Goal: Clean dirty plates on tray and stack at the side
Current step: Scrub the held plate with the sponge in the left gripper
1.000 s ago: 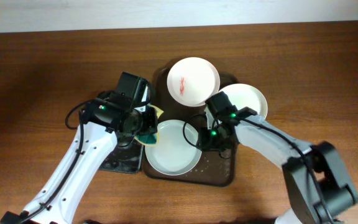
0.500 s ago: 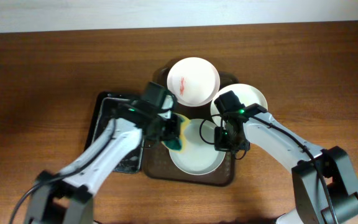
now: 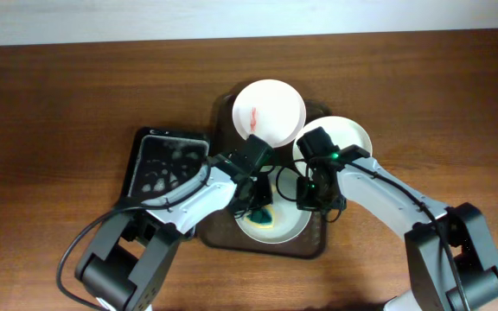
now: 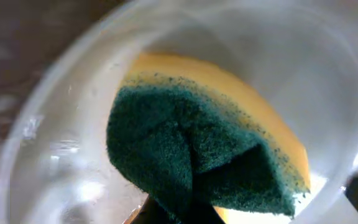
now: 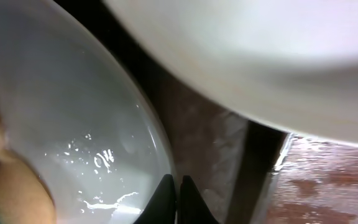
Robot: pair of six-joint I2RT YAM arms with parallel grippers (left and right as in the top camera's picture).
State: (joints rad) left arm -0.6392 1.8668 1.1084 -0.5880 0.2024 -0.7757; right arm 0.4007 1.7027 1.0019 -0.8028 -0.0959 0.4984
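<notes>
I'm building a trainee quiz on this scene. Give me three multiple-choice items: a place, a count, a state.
1. Where is the sponge? A) on the black tray B) in the near plate C) on the bare table
2. How many plates show a red smear? A) one B) two C) three
3. The left tool is: A) open B) shut on the sponge C) out of view
Answers: 1 B, it presses inside that plate; 2 A, only the far plate is marked; 3 B, it clamps the sponge.
</notes>
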